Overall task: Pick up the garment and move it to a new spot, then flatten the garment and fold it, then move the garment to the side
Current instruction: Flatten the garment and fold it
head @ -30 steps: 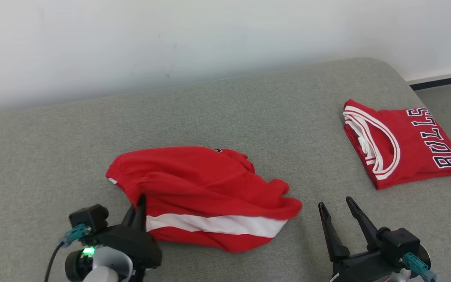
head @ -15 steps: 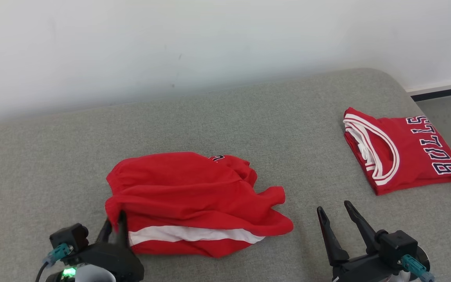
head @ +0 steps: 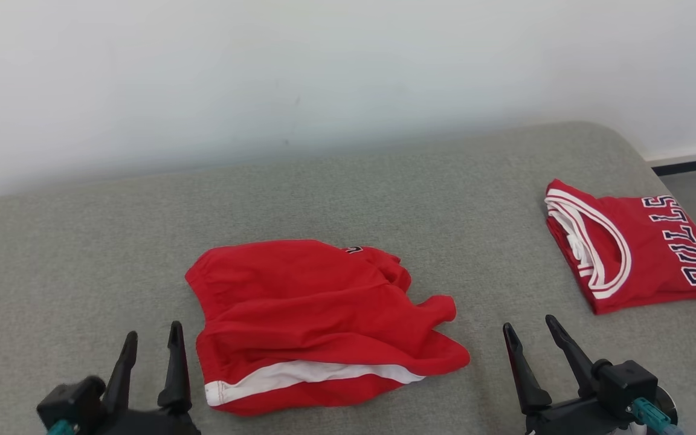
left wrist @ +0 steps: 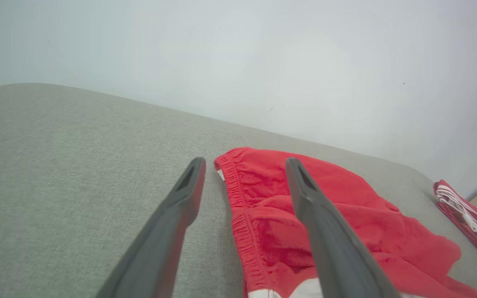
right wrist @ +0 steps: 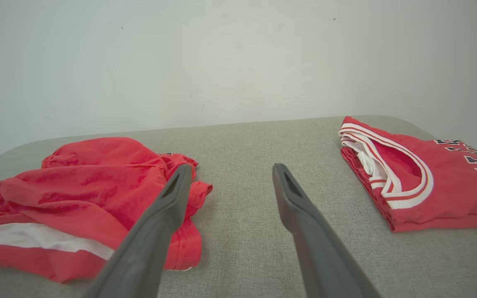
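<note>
- Left gripper: fingers now spread and off the cloth, just left of the red shorts; a second ago pinched shut on their near-left edge.
- Shorts let go, lying rumpled mid grey cushion, white stripe nearest.
- Right gripper: spread, empty, unchanged, right of the shorts.
- Folded jersey: far right, same spot.

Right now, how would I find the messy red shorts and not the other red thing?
Find the wide grey fabric cushion by the white wall. At its front middle, between the left gripper and the right gripper, lie the rumpled red shorts with a white stripe. The folded red jersey with dark letters sits far right; the shorts are wrinkled, with no big lettering.
</note>
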Available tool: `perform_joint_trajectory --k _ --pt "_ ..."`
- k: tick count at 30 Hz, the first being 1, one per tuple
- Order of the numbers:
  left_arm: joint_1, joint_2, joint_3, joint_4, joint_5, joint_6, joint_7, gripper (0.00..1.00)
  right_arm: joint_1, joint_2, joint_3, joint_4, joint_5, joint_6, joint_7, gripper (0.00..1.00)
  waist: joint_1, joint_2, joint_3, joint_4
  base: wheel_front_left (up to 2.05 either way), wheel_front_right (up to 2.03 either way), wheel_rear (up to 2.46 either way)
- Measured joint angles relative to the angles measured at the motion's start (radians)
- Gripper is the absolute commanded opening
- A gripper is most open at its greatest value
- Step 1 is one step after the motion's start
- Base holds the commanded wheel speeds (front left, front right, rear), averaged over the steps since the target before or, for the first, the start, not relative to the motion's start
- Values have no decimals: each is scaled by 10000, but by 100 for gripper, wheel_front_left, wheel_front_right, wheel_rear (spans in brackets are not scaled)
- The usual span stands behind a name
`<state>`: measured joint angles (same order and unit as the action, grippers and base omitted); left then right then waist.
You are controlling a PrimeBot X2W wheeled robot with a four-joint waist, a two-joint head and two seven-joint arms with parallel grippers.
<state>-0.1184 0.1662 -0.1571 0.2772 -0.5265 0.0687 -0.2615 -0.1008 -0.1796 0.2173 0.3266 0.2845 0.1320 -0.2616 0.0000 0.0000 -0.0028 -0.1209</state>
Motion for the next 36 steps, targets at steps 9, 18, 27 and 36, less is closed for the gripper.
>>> perform_joint_trajectory --k 9,18,27,36 --pt "1561 -441 1139 -1684 1856 -711 -21 100 191 -77 -105 128 -27 0 0 100 0 0 -286 549 0 0 0" --pt "2186 -688 1659 -1628 2882 -1133 -23 100 379 -36 -151 368 -25 0 0 100 0 -1 -703 973 0 0 0" --pt "2318 -911 2042 -1367 3089 -1398 -23 100 510 -33 -209 299 -13 0 0 100 0 0 -886 1079 0 0 0" --pt "2308 -1037 2113 -1367 3244 -1563 -23 100 593 -52 -276 228 -13 0 0 100 0 0 -807 1007 0 0 0"
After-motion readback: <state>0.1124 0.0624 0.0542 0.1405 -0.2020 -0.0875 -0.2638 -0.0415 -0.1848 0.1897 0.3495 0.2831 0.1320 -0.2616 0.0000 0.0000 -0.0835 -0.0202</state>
